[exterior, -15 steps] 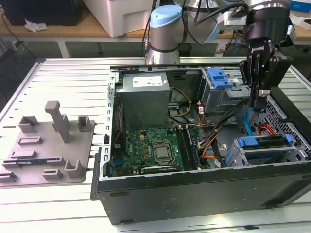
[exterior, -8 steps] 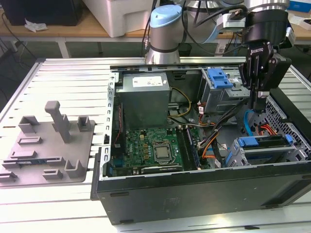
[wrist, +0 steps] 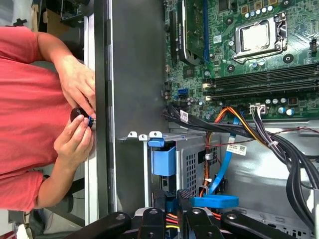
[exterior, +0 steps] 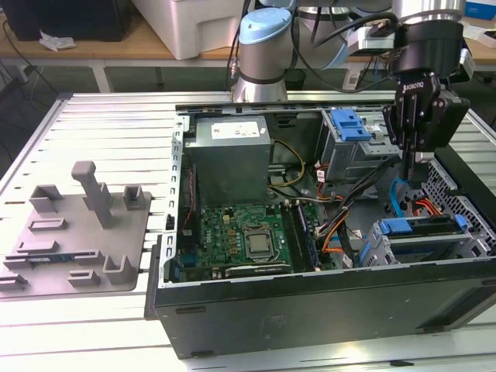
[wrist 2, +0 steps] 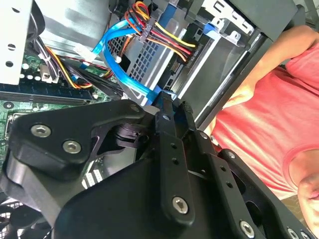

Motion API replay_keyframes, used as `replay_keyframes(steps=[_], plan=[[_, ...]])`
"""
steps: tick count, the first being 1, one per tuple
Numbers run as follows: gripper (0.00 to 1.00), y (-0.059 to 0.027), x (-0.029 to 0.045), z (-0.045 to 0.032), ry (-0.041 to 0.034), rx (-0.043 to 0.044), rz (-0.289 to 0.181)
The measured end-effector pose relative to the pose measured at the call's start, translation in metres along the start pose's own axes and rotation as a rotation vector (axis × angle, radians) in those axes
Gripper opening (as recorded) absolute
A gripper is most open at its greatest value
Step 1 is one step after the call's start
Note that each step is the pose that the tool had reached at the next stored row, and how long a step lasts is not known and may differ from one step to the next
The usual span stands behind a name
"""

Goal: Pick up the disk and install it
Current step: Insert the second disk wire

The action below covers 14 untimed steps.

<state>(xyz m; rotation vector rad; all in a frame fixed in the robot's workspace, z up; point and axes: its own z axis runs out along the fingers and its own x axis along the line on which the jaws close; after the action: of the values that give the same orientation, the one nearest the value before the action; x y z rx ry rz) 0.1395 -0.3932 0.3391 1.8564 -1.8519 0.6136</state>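
The disk point(exterior: 419, 229) lies slotted in the grey cage point(exterior: 387, 252) at the front corner of the open computer case, on the exterior view's right. Its blue carrier edge faces up. My gripper point(exterior: 419, 180) hangs just above and behind that cage, fingers pointing down and shut on something. In the first wrist view the gripper point(wrist: 172, 195) is close to the disk's blue carrier end point(wrist: 163, 162). In the second wrist view the gripper point(wrist 2: 175, 105) is beside a blue data cable point(wrist 2: 124, 74).
A second cage with a blue latch point(exterior: 353, 124) stands behind my gripper. Orange and blue cables point(exterior: 403, 203) loop under the fingers. The motherboard point(exterior: 240, 236) and power supply point(exterior: 231, 159) fill the case's other half. A person's hands point(wrist: 77, 112) hold a small part outside the case wall point(wrist: 124, 74). A grey fixture point(exterior: 77, 232) sits on the table.
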Motion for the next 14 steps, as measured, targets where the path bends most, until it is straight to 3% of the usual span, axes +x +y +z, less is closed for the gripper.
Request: replay_keyframes(steps=[9, 11, 14], plan=[[0.24, -0.0006, -0.0008, 0.0016, 0.0, 0.0002, 0.0], [0.16, -0.0009, -0.0011, 0.002, 0.0001, 0.0003, 0.0], [0.16, -0.0024, -0.0017, 0.0026, -0.0003, 0.0005, -0.001]])
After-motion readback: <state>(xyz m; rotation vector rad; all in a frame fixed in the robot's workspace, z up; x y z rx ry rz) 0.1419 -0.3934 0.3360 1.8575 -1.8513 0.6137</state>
